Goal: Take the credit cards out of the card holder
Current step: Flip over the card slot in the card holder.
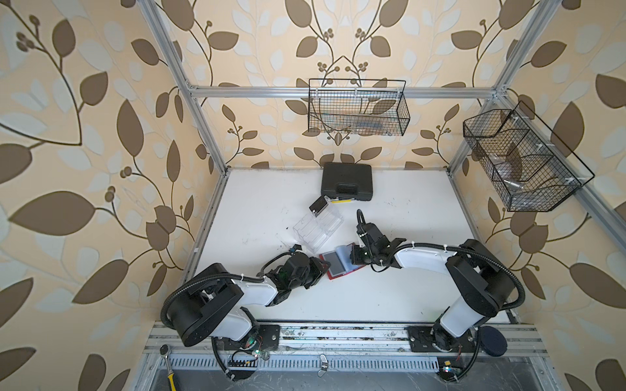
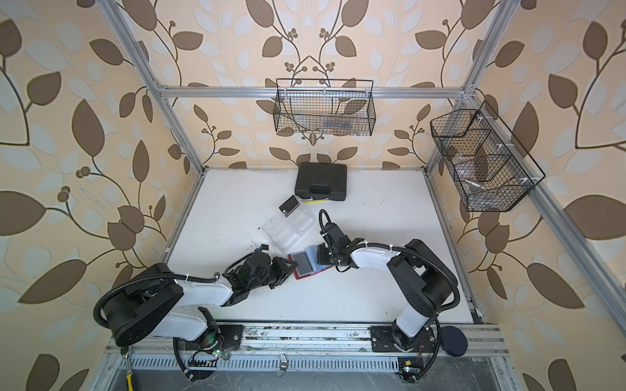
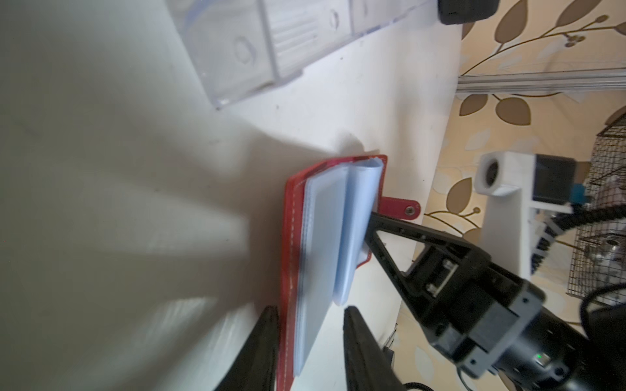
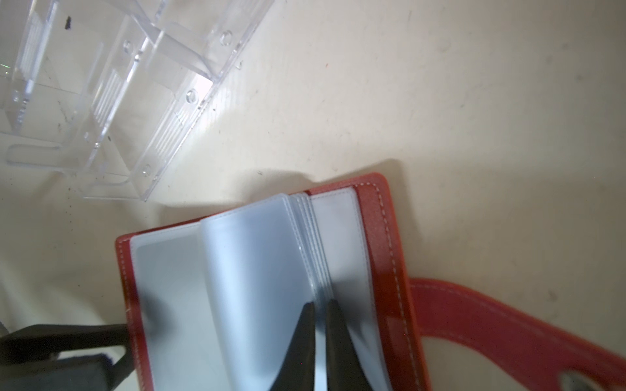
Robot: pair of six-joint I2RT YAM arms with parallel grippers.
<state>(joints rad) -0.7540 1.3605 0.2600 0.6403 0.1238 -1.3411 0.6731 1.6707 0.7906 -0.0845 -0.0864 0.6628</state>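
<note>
The red card holder (image 1: 342,272) (image 2: 305,274) lies open on the white table between my two arms, its bluish plastic sleeves fanned up. My right gripper (image 4: 320,304) (image 1: 355,254) is shut on a thin bunch of sleeves (image 4: 305,237) near the spine and holds them upright. At the holder's other end, my left gripper (image 3: 311,309) (image 1: 321,265) stands open, its fingers either side of the red cover (image 3: 289,216) and the flat sleeve stack. The strap tab (image 3: 399,208) sticks out beside the right fingers. A black credit card (image 1: 319,205) (image 2: 290,205) stands in the clear tray's far end.
The clear acrylic tray (image 1: 318,228) (image 4: 111,101) lies just behind the holder. A black case (image 1: 346,181) sits at the back edge with a yellow stick (image 1: 343,200) in front of it. Wire baskets (image 1: 357,108) (image 1: 523,159) hang on the frame.
</note>
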